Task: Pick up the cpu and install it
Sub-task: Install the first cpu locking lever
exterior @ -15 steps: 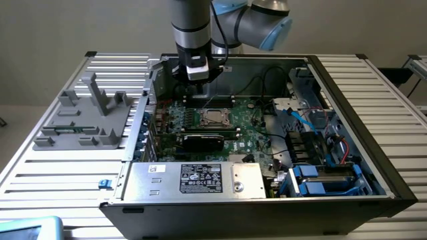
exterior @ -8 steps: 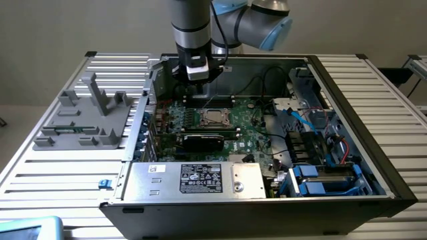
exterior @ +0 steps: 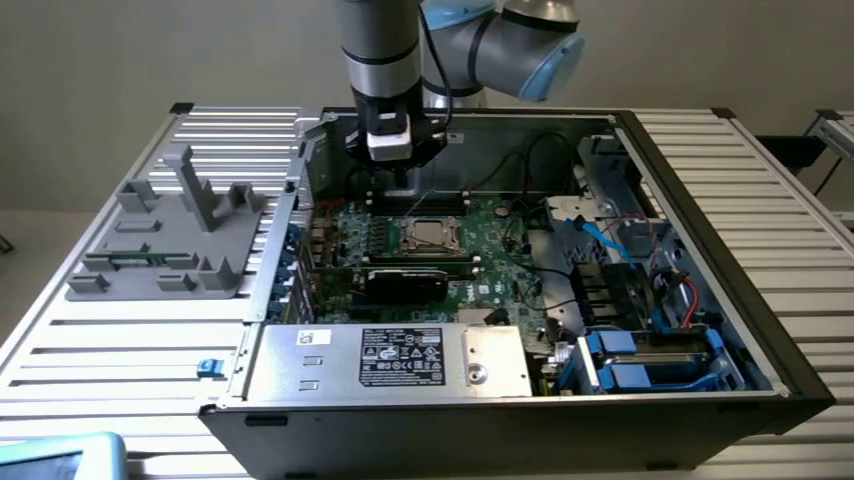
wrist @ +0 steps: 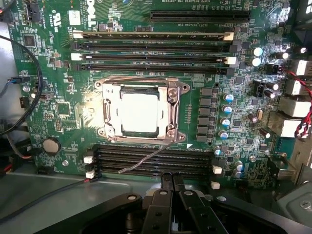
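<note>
The cpu shows its dull silver top inside the metal-framed socket on the green motherboard; in the exterior view the cpu sits mid-board in the open computer case. My gripper hangs above the memory slots beside the socket, shut, fingertips pressed together with nothing between them. Seen from outside, the gripper hovers over the board's far side, just beyond the socket. A thin wire lever sticks out from the socket frame toward the fingers.
A black card stands in a slot on the near side of the socket. The silver power supply fills the case front; blue drive bays and cables are at the exterior view's right. A grey fixture rests on the slatted table to the left.
</note>
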Robot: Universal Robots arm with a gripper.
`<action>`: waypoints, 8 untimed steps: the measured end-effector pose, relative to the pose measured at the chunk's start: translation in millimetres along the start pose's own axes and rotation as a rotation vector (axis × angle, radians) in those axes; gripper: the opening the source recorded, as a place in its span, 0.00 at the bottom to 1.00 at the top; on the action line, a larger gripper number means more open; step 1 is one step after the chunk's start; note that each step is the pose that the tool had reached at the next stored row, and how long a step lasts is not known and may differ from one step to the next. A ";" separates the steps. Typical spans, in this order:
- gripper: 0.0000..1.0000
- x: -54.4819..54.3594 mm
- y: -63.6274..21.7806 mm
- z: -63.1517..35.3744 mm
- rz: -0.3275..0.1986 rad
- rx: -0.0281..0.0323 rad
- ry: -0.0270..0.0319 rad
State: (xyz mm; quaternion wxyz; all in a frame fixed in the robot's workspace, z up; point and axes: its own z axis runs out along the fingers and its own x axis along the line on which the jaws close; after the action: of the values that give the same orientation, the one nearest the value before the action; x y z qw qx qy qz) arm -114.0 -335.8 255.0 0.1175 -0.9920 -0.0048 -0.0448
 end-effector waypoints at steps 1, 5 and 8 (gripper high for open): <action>0.12 0.0 0.0 0.0 0.000 0.0000 0.0000; 0.12 -0.2 0.2 0.5 0.032 -0.0032 0.0077; 0.12 -0.4 0.5 1.8 0.077 -0.0070 0.0187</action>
State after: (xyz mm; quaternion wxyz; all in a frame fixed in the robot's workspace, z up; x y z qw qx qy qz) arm -114.2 -335.9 253.1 0.1157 -0.9914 0.0348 -0.0495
